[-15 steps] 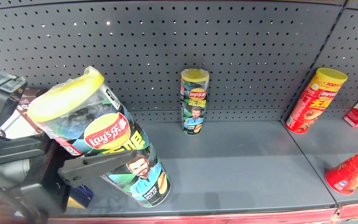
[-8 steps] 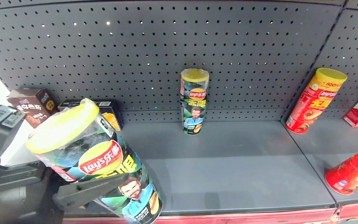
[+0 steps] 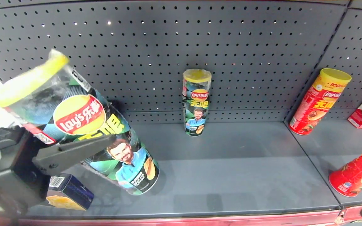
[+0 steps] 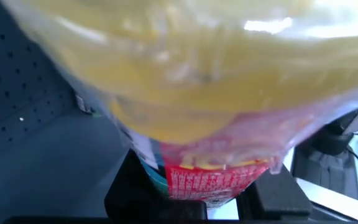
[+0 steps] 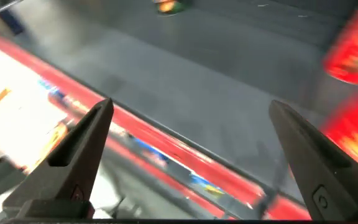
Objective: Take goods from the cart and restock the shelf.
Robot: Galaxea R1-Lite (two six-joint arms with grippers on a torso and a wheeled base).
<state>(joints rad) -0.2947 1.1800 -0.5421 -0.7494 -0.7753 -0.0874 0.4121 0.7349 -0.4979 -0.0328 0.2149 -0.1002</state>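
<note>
Can point(image 3: 80, 116) is tilting over the shelf point(image 3: 231, 169) at 8 o'clock, clamped in left tool point(image 3: 102, 131), not yet placed; right tool point(image 5: 191, 109) is gaping apart.

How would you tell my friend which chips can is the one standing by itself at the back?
Find the grey shelf with the holey back wall. In its middle, near that wall, one chips can stands straight up. It is dark with a yellow lid and a man in blue; its twin on the left leans, and the cans on the right are red.
</note>
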